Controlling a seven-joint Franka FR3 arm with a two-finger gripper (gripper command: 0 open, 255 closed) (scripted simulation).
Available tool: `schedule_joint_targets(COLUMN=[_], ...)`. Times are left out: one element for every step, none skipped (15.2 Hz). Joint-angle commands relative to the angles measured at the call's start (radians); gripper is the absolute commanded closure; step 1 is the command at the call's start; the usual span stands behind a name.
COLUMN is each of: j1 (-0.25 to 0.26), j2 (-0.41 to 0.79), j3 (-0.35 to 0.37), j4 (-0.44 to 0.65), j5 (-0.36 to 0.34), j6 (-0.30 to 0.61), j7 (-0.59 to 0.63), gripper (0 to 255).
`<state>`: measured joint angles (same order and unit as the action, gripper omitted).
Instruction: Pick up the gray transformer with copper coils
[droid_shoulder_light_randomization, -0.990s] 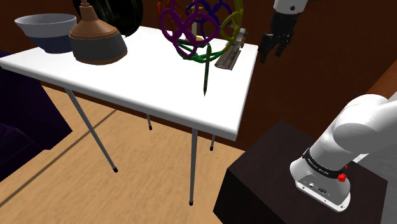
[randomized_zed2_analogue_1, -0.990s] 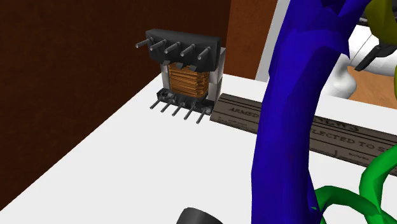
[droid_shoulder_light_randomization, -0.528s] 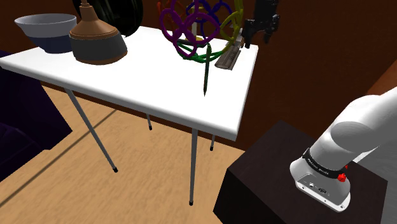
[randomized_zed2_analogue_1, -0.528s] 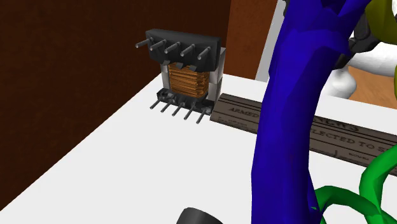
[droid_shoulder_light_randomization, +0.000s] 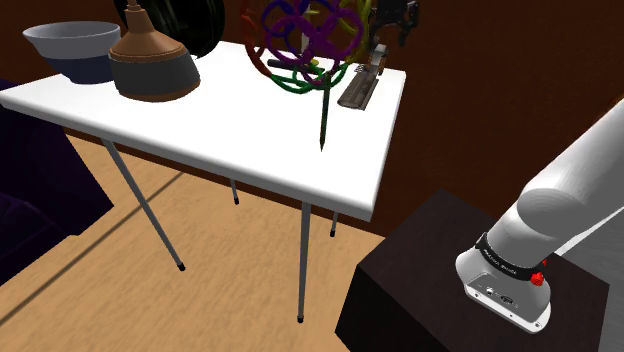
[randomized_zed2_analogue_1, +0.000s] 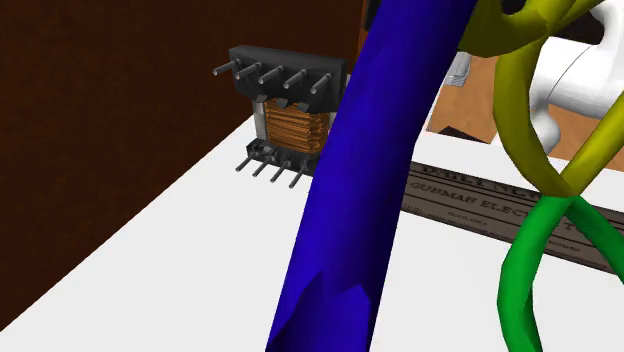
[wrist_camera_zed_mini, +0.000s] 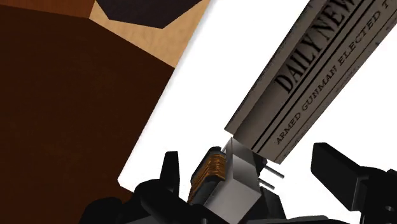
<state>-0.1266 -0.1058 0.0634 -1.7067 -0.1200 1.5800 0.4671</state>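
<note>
Transformer (wrist_camera_zed_mini: 230, 182) lies between the released tool's (wrist_camera_zed_mini: 249, 159) parted fingers, not clasped by them.

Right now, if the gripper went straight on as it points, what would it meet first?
Probably the gray transformer, which the wrist view shows straight ahead between the fingers of the open gripper, the folded newspaper right beside it; depth is unclear.

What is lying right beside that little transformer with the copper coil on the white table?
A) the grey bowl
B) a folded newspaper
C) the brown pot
B: the folded newspaper, with its DAILY NEWS headline readable in the wrist view, ends right next to the transformer.
</note>
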Motion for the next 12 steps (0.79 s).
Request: schedule_joint_targets(j1=[-0.010, -0.014, -0.013, -0.013, -0.014, -0.014, -0.014, -0.013, -0.013, -0.013, -0.012, -0.012], j2=[0.088, 0.133, 0.129, 0.125, 0.121, 0.118, 0.115, 0.112, 0.110, 0.109, 0.109, 0.109], j3=[-0.005, -0.009, -0.010, -0.010, -0.010, -0.011, -0.011, -0.012, -0.012, -0.013, -0.013, -0.014], j4=[0.120, 0.185, 0.166, 0.147, 0.129, 0.112, 0.095, 0.078, 0.061, 0.052, 0.052, 0.052], j5=[-0.009, -0.014, -0.013, -0.013, -0.013, -0.013, -0.013, -0.013, -0.013, -0.013, -0.013, -0.013], j6=[-0.041, -0.064, -0.050, -0.035, -0.021, -0.007, 0.008, 0.022, 0.036, 0.044, 0.044, 0.044], j7=[0.034, 0.050, 0.052, 0.053, 0.055, 0.056, 0.057, 0.059, 0.060, 0.061, 0.061, 0.061], gripper=[0, 0, 0, 0, 0, 0, 0, 0, 0, 0, 0, 0])
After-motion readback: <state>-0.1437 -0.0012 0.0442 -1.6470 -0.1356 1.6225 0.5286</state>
